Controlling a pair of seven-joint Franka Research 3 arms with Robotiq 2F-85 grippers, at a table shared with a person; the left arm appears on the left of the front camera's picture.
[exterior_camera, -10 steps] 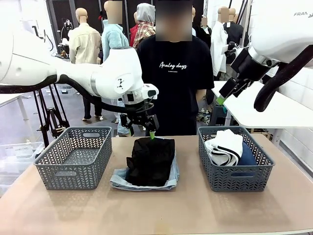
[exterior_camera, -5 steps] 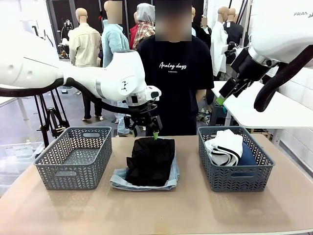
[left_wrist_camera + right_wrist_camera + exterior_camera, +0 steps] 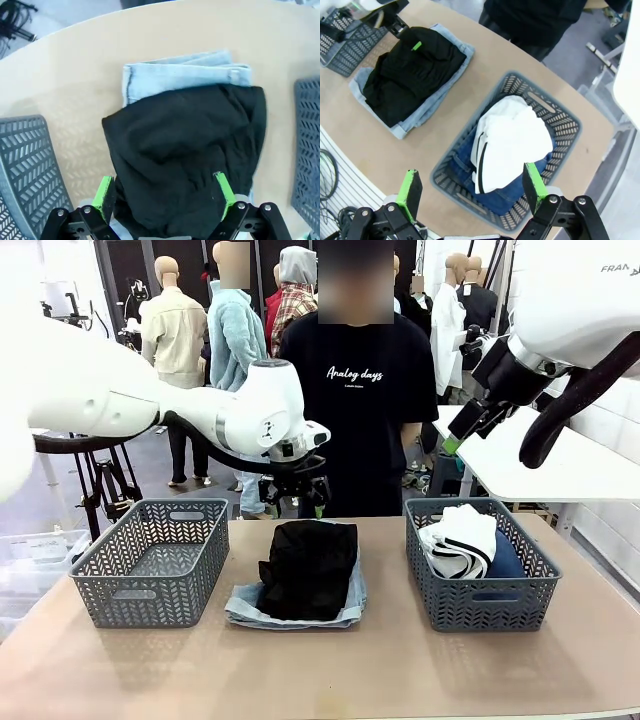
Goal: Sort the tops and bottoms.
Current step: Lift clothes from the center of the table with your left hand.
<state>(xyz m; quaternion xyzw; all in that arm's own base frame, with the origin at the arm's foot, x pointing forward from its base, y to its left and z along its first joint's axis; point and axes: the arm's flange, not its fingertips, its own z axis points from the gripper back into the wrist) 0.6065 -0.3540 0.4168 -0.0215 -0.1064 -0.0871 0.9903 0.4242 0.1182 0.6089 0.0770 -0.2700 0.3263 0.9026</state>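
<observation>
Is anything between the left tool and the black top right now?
Nothing visible. The open left tool hangs over the far edge of the black top, with only air between them. The top lies uppermost, on the shorts, uncovered.

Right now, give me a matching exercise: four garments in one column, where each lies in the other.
1 black top
2 pale denim shorts
3 striped white top
4 dark blue denim

A in the right basket, underneath
B on the table, under another garment
C in the right basket, uppermost
D on top of the table pile

Pairs: 1-D, 2-B, 3-C, 4-A
</observation>
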